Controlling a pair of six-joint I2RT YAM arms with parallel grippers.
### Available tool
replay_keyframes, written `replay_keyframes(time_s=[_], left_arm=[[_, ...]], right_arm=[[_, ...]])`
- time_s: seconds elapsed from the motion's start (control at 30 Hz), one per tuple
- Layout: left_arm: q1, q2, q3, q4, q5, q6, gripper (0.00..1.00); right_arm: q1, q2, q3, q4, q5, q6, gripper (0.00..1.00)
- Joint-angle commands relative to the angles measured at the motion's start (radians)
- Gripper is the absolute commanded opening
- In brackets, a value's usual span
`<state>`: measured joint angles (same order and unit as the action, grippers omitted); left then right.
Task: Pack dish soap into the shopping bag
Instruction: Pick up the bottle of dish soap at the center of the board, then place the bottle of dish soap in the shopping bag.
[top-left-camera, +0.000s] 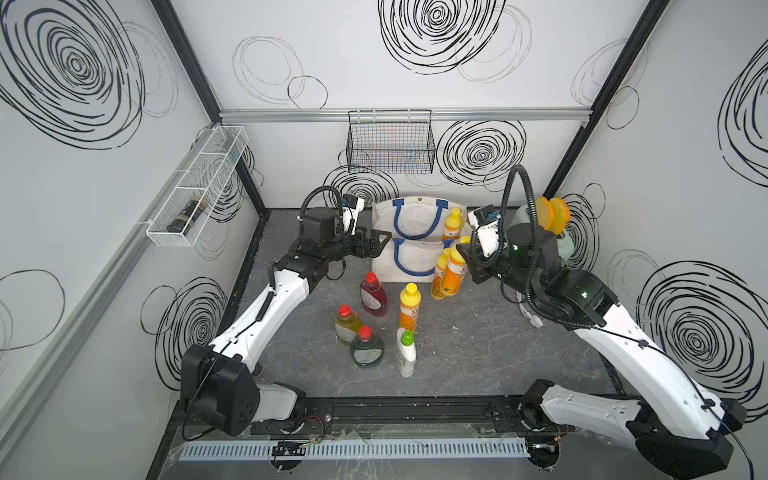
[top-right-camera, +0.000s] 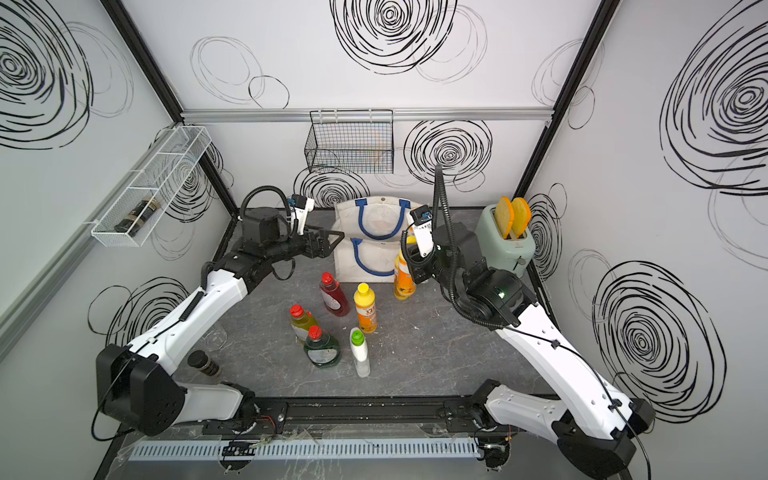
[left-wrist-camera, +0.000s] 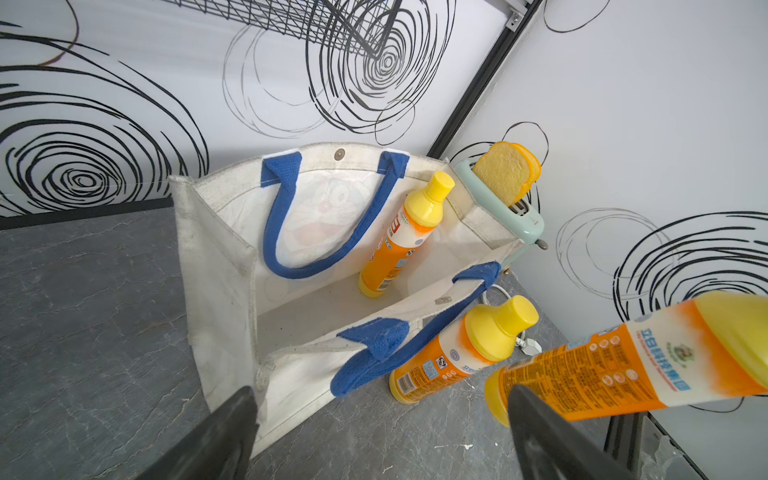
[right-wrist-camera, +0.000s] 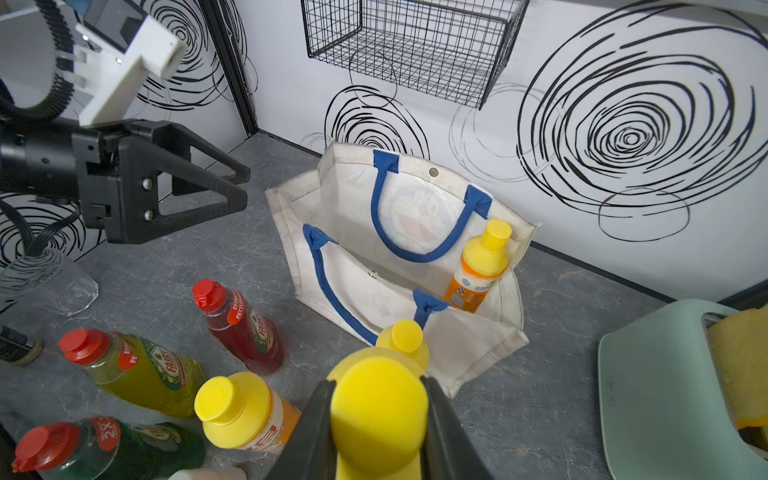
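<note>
The white shopping bag (top-left-camera: 409, 259) (top-right-camera: 353, 255) with blue handles stands open at the back of the table. One orange dish soap bottle (top-left-camera: 452, 224) (left-wrist-camera: 399, 245) stands inside it. My right gripper (right-wrist-camera: 377, 384) is shut on the yellow cap of a tilted orange bottle (top-left-camera: 455, 270) (left-wrist-camera: 615, 370) just right of the bag, beside another standing orange bottle (left-wrist-camera: 461, 357). My left gripper (top-left-camera: 380, 245) (left-wrist-camera: 386, 440) is open and empty at the bag's left side. On the table stand an orange bottle (top-left-camera: 409, 307), three red-capped bottles (top-left-camera: 373, 295) and a white green-capped bottle (top-left-camera: 405, 351).
A mint toaster (top-right-camera: 505, 241) with bread stands at the back right. A black wire basket (top-left-camera: 390, 141) hangs on the back wall and a white wire shelf (top-left-camera: 195, 187) on the left wall. A dark jar (top-right-camera: 203, 363) and a glass (top-right-camera: 216, 336) lie near the left arm.
</note>
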<state>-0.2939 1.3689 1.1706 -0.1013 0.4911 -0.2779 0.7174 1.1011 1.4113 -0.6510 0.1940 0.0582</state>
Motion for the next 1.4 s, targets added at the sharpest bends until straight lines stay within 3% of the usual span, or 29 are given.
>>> replay_keyframes(time_s=[0.0,0.87,1.37], left_arm=[[-0.003,0.001,-0.005,0.050,0.015,0.004,0.96],[0.001,-0.012,-0.002,0.048,0.032,0.003,0.96],[0.006,-0.015,-0.001,0.052,0.038,-0.001,0.96]], right_arm=[[-0.024,0.009,0.102,0.048,-0.034,-0.026,0.00],[-0.190,0.266,0.554,-0.056,-0.187,-0.063,0.00],[-0.208,0.307,0.674,-0.079,-0.205,-0.067,0.00]])
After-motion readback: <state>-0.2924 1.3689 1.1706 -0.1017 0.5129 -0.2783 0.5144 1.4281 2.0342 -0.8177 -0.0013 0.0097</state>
